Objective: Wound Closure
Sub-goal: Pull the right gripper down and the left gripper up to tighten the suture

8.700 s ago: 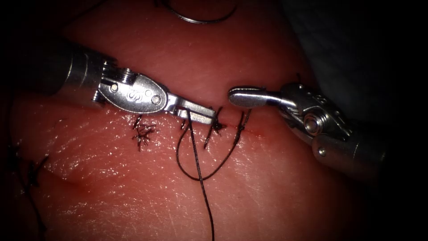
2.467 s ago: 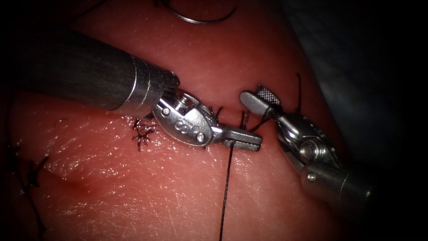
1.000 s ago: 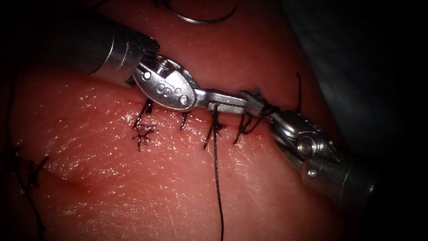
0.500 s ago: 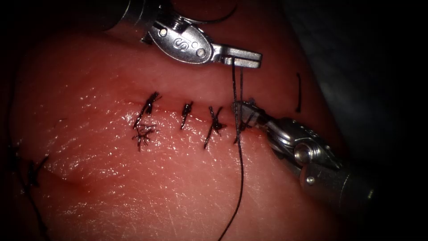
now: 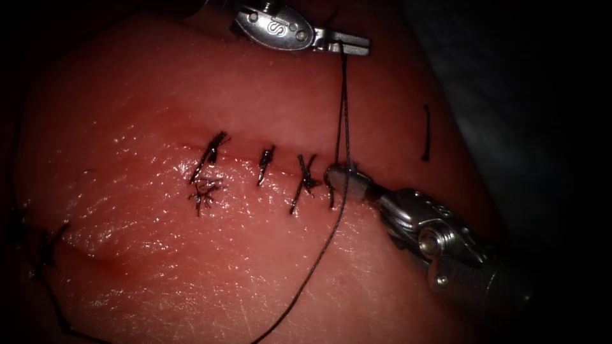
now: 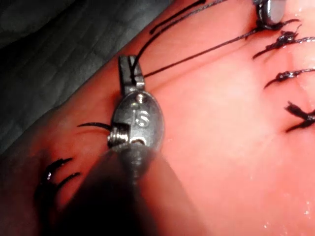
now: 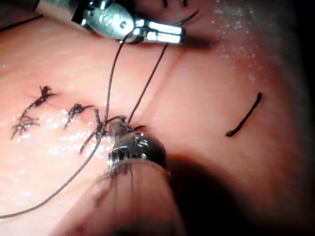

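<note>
- From my console I see the tissue [image 5: 191,267] with its cut [image 5: 255,148] running across the endoscope view, closed by a row of dark stitches [image 5: 266,162]; the leftmost carries a frayed knot [image 5: 203,190].
- At the far left edge of the tissue sits another dark line of older stitching [image 5: 38,245].
- My left gripper [image 5: 354,43] is up at the top of the endoscope view, above the cut, its jaws closed on the thread [image 5: 344,102]. In the left wrist view the same left gripper [image 6: 127,69] pinches the thread [image 6: 197,53] between closed jaws.
- From that grip one strand runs taut down to the right end of the cut, where it meets the last stitch beside my right gripper.
- A longer tail of the thread leaves my left gripper and sweeps down and leftward across the tissue to the bottom of the endoscope view.
- My right gripper [image 5: 338,178] lies at the right end of the cut with its tip against the tissue where the taut strand comes down. Its jaws look closed, clamped on the thread at the knot; in the right wrist view the right gripper [image 7: 118,129] has thread wound about its tip.
- I cannot make out the needle anywhere; neither tool holds it.
- To the right of the cut a short cut end of thread [image 5: 426,132] lies loose on the tissue, well apart from both tools.
</note>
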